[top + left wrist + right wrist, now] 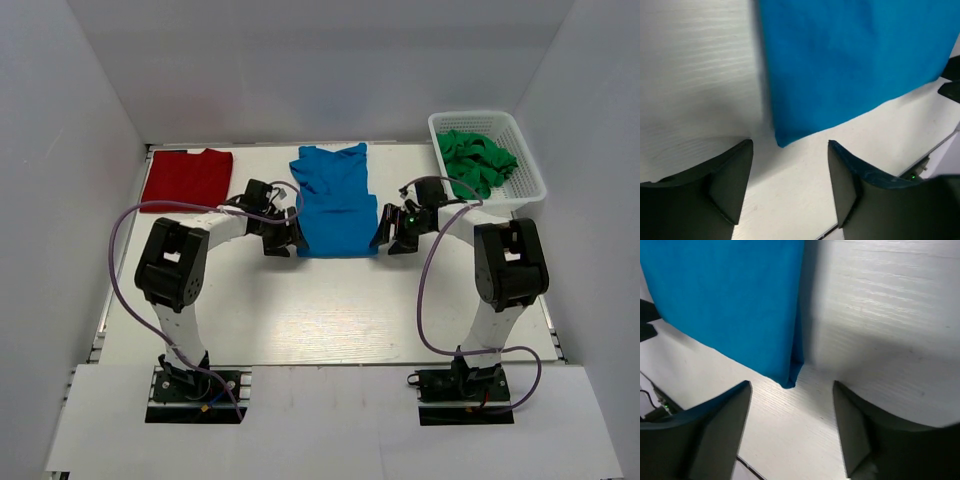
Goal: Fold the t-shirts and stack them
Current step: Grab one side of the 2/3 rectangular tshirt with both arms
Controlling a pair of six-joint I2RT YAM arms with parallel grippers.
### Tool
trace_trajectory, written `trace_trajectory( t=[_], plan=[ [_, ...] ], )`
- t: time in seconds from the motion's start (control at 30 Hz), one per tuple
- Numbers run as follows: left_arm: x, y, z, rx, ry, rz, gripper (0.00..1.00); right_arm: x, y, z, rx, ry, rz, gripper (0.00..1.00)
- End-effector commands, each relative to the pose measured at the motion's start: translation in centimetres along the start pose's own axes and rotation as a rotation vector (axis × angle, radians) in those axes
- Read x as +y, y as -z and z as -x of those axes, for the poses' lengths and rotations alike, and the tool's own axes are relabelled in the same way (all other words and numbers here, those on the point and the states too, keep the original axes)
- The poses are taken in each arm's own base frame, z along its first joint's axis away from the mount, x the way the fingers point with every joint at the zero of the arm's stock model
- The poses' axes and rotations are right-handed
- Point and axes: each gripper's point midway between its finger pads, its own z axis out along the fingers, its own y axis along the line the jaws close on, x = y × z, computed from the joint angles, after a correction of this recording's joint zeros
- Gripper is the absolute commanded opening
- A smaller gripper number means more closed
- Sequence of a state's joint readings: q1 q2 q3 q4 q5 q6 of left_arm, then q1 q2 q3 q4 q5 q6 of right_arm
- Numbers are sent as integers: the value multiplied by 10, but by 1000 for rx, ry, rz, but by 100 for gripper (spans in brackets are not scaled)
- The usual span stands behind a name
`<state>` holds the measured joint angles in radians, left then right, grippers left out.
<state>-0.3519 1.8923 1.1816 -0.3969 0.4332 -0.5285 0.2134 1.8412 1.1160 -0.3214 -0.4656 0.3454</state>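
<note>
At the near edge of the white wood-grain bench [330, 310], two black arm bases are bolted side by side. The left arm [175, 265] and the right arm [510, 265] both reach forward and inward, toward the middle of the bench.

Left pincer [283, 238]: low over the bench, just beside the near left corner of the bright blue cloth t-shirt [335, 205]. In the left wrist view its two dark fingers [730, 185] stand well apart. Bare bench lies between them, and the tip of the shirt corner lies just ahead of the gap. No cloth is clamped, so this pincer is spread and empty.

Right pincer [392, 236]: low over the bench, just beside the near right corner of the same shirt. In the right wrist view its fingers [715, 430] are likewise well apart over bare bench. The shirt corner ends just ahead of the gap and shows a doubled edge. This pincer also holds nothing.

The blue t-shirt lies on the bench between the two pincers, at the centre. Its near part is a smooth rectangle with a straight near hem. Its far part is narrower and rumpled, with sleeve and collar folds showing.

Further back, at the far left of the bench, the dark red cloth t-shirt [187, 178] lies flat as a neat rectangle, well apart from the blue one. At the far right corner stands a white plastic lattice basket [480, 118] holding crumpled green cloth [478, 162].
</note>
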Motion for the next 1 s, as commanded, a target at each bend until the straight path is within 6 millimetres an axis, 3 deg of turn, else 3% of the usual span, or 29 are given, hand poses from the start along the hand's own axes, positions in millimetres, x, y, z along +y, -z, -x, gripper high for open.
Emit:
trace_trajectory(
  t=[0.0, 0.07, 0.1, 0.27, 0.37, 0.4, 0.5, 0.57, 0.63, 0.7, 0.77, 0.83, 0.87, 0.93, 0.97],
  plan=[
    [-23, 0, -3, -20, -41, -88, 71, 11, -5, 3, -15, 35, 82, 69],
    [-19, -8, -8, -3, -39, -73, 63, 9, -9, -4, -5, 6, 88, 64],
    [-19, -8, -8, -3, -39, -73, 55, 9, -9, -5, -8, 0, 99, 61],
    [-12, -15, -17, 12, -38, -49, 43, 16, -14, -7, -2, 0, 135, 58],
    [-11, -17, -15, 8, -26, -41, 28, 15, -19, -2, -1, -11, 144, 46],
    [-9, -20, -16, 16, -11, -35, 23, 15, -23, -4, 14, -20, 148, 37],
    [-15, -24, -12, 1, -20, -51, 0, 19, -23, 0, 11, -11, 166, 22],
    [-18, -24, -11, -1, -15, -63, 0, 15, -23, 2, -1, -8, 142, 0],
    [-22, -19, -9, -17, -24, -74, 0, 19, -16, 5, -10, 7, 141, 0],
    [-34, -3, -7, -41, -41, -101, 0, 24, -5, 0, 11, 13, 134, 0],
    [-33, 10, -17, -29, -34, -93, 0, 30, 10, 0, 0, 52, 132, 0],
    [-47, 32, -29, -22, -65, -133, 0, 33, 22, -15, 46, 50, 130, 0],
    [-47, 40, -40, 9, -54, -136, 0, 46, 38, -14, 21, 98, 159, 0],
    [-62, 59, -61, 70, -78, -207, 0, 56, 60, -32, 74, 98, 175, 0],
    [-69, 78, -69, 83, -76, -219, 0, 69, 74, -39, 78, 111, 218, 0]
  ],
)
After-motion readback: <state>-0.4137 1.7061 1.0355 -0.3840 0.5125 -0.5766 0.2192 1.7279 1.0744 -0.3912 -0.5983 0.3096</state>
